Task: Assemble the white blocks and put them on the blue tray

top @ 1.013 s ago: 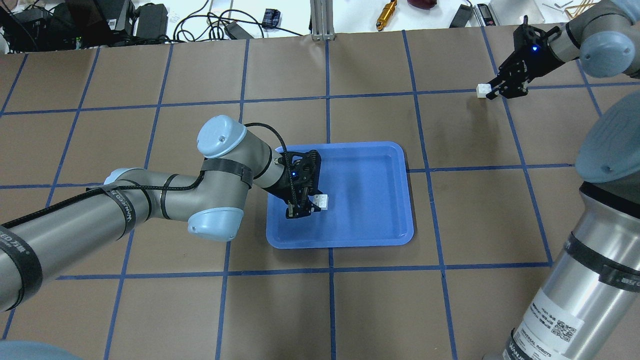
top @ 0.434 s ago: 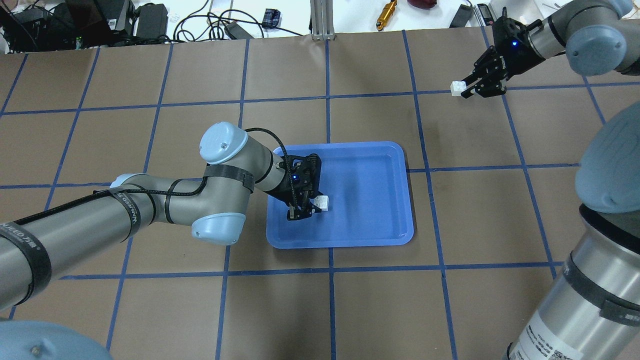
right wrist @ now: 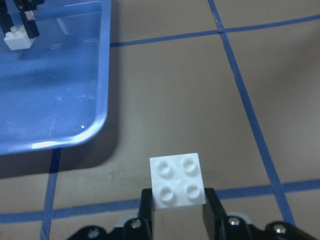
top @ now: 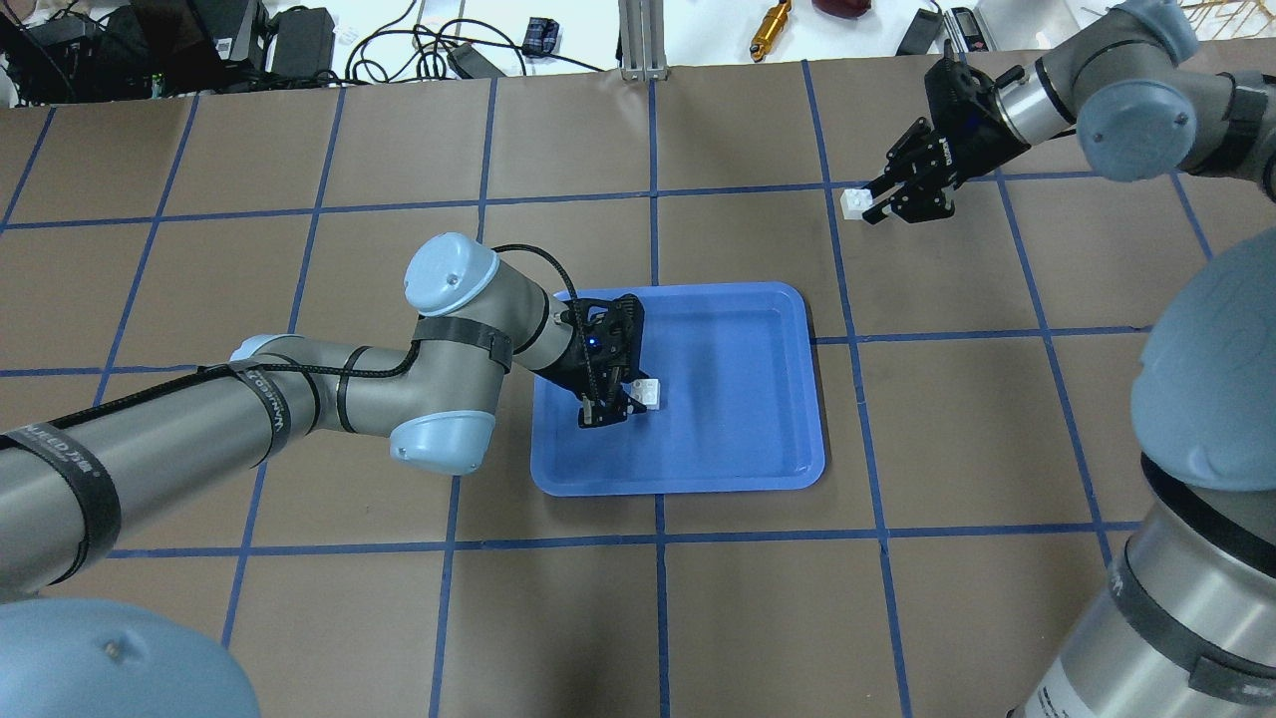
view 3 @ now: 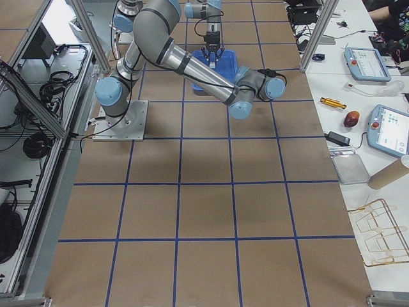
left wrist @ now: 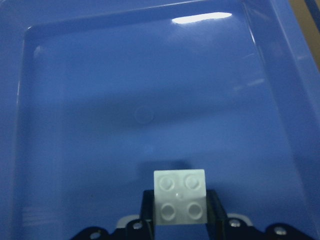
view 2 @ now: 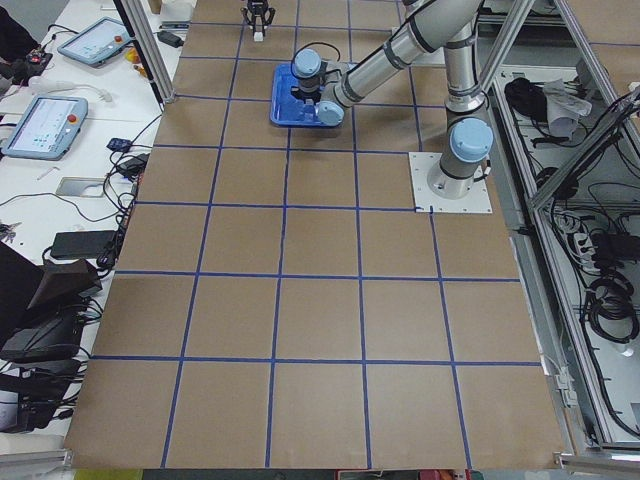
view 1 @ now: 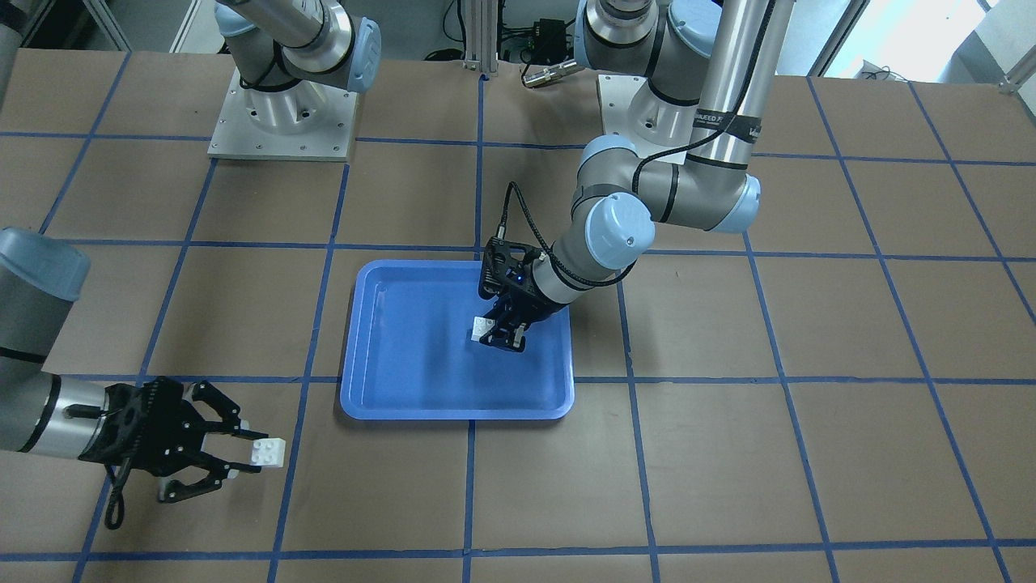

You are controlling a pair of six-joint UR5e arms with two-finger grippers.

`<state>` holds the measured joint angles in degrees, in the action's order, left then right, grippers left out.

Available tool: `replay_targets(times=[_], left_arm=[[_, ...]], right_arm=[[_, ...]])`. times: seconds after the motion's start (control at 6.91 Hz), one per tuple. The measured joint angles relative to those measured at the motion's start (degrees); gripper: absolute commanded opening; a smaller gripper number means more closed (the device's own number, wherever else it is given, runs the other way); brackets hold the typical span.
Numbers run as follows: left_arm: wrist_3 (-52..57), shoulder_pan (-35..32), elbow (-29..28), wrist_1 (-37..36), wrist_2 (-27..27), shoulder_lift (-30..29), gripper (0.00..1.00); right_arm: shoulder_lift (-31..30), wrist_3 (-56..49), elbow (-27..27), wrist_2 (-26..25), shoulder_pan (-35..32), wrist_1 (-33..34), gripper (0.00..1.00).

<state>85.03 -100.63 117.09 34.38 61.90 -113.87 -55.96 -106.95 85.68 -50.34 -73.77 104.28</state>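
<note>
The blue tray (top: pixel 738 449) (view 1: pixel 421 389) lies at the table's middle. My left gripper (top: pixel 626 405) (view 1: pixel 500 334) is shut on a white block (top: pixel 646 395) (view 1: pixel 483 328) (left wrist: pixel 180 196) and holds it just above the tray's floor, on the tray's left side in the overhead view. My right gripper (top: pixel 875 207) (view 1: pixel 247 457) is shut on the second white block (top: pixel 854 202) (view 1: pixel 268 451) (right wrist: pixel 177 180) above the brown table, beyond the tray's far right corner (right wrist: pixel 95 125). The right wrist view also shows the left gripper's block (right wrist: pixel 17 39) far off over the tray.
The table is brown paper with a blue tape grid (top: pixel 653 189). Cables, tools and electronics (top: pixel 429 45) lie past the far edge. The arm bases (view 1: pixel 279 121) stand at the robot's side.
My right gripper has carried its white block leftward toward the tray. My left gripper has shifted slightly over the tray, still holding its block.
</note>
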Motion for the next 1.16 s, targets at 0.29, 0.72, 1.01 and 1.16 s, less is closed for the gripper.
replay_targets(times=[0.29, 0.72, 1.01, 1.16], left_arm=[[-0.6, -0.1, -0.3, -0.1, -0.3, -0.6, 0.06], [-0.8, -0.6, -0.2, 0.0, -0.3, -1.0, 0.27], [-1.0, -0.7, -0.1, 0.1, -0.4, -1.1, 0.71], [-1.0, -0.7, -0.1, 0.1, -0.5, -1.1, 0.95]], right_arm=[[-3.7, -1.1, 7.6, 2.0, -2.2, 2.5, 0.0], [-10.7, 6.1, 21.0, 1.5, -5.8, 15.1, 0.0], [-12.9, 14.2, 27.3, -0.9, -9.3, 24.6, 0.0], [-13.4, 17.5, 29.3, -2.0, -10.6, 27.2, 0.0]])
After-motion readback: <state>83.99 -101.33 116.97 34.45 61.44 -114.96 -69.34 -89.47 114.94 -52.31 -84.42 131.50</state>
